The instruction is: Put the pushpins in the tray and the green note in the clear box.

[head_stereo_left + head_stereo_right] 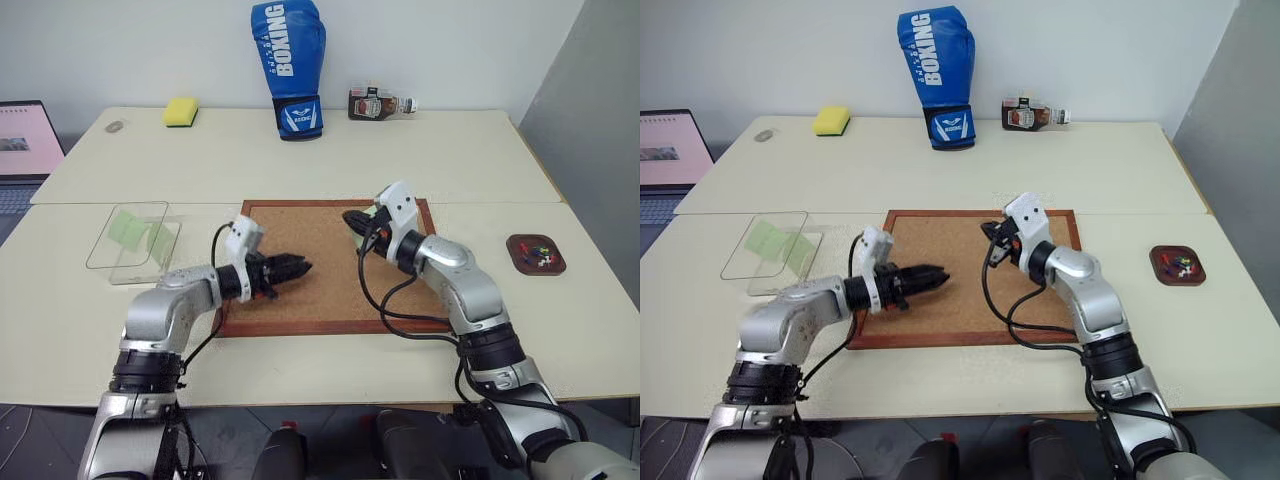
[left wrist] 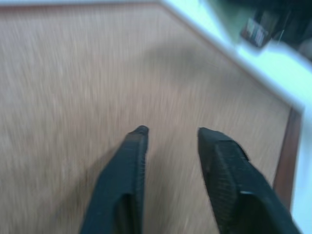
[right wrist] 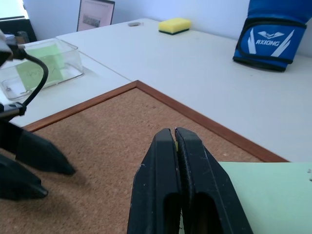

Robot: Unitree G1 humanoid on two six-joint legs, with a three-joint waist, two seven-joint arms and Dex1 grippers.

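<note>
Left eye view: the left gripper [image 1: 300,267] hangs over the corkboard [image 1: 330,290] near its left edge, and the left wrist view shows its two black fingers [image 2: 127,170] parted with nothing between them. The right gripper [image 3: 175,134] sits over the board's far right part, jaws pressed together on an edge of a green note [image 3: 263,195]. Another green note [image 1: 128,228] lies inside the clear box [image 1: 112,260] by the bench's left edge. The tray [image 1: 535,254], near the right edge, holds the pushpins [image 1: 540,255].
</note>
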